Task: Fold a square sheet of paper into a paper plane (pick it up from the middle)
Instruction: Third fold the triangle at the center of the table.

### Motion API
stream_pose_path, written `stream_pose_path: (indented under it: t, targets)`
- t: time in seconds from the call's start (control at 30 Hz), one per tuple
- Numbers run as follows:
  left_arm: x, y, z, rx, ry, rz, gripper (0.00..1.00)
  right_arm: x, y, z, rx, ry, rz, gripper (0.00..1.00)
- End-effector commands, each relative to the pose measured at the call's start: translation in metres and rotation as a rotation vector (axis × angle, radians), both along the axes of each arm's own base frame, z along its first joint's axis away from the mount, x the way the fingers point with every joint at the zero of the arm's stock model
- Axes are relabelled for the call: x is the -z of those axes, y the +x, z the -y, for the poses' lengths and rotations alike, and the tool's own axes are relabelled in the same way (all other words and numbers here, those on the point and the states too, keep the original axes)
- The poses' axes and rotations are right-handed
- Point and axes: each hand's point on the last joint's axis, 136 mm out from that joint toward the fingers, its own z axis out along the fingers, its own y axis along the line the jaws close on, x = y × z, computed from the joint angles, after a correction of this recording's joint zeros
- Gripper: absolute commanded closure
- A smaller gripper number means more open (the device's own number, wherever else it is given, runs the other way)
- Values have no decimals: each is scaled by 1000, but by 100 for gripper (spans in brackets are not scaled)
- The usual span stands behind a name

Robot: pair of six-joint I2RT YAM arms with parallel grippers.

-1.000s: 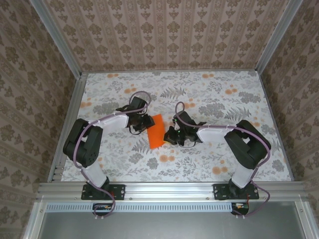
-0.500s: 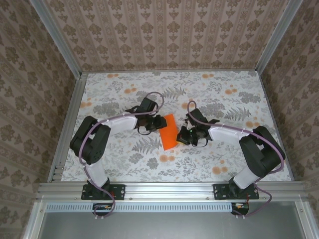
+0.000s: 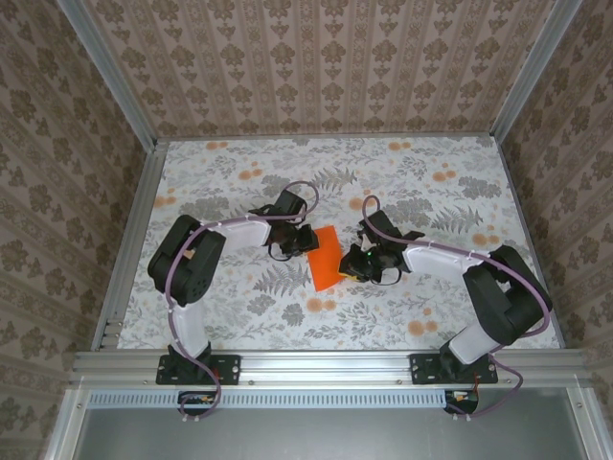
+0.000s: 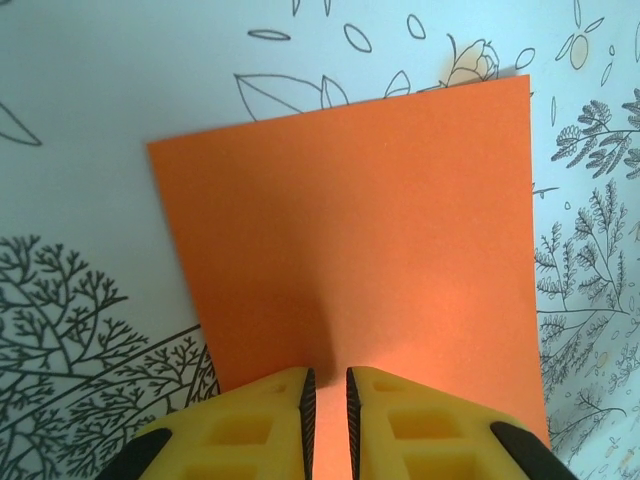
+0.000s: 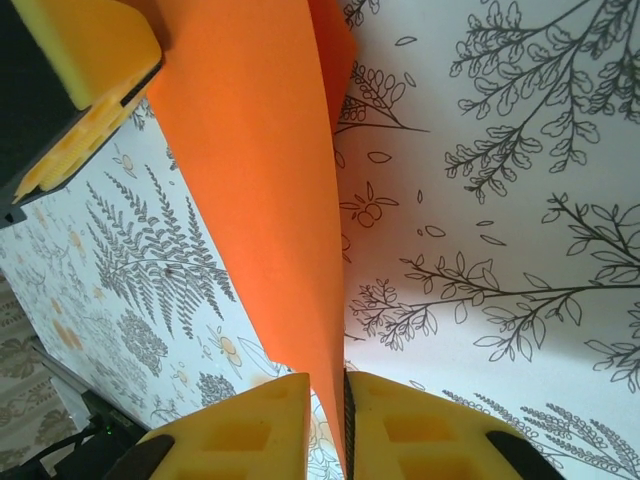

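No text, label, brand, number or sign can be read in any view. The plain bright-orange square sheet of paper [image 4: 350, 260] carries no print. The white desk cover [image 3: 383, 172] has only drawn leaves and blossoms.

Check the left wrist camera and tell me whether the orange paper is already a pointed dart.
No: the square sheet of paper shows as a broad four-sided piece with squared far corners and no point.

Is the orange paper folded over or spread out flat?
Folded, apparently: from above the square sheet of paper is a narrow strip, and the right wrist view shows a second layer behind its top edge.
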Motion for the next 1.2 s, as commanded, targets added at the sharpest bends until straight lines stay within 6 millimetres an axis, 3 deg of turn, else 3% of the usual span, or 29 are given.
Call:
stream_pose_path:
  t: [0.0, 0.13, 0.4, 0.77, 1.0, 1.17]
  targets:
    - [3, 2, 1, 14, 23, 7, 82, -2, -2, 5, 32, 6, -6, 88]
    - [-4, 3, 4, 18, 7, 20, 82, -2, 0, 2, 33, 17, -6, 100]
    - [-34, 20, -4, 3, 4, 112, 74, -2, 2, 6, 37, -14, -6, 100]
    - [-2, 21, -15, -8, 99, 56, 80, -8, 5, 4, 30, -8, 9, 100]
    - [18, 13, -17, -4, 131, -3, 84, -23, 17, -19, -13, 52, 62, 100]
    - [20, 11, -17, 0, 133, -10, 84, -26, 29, -38, -26, 101, 87, 100]
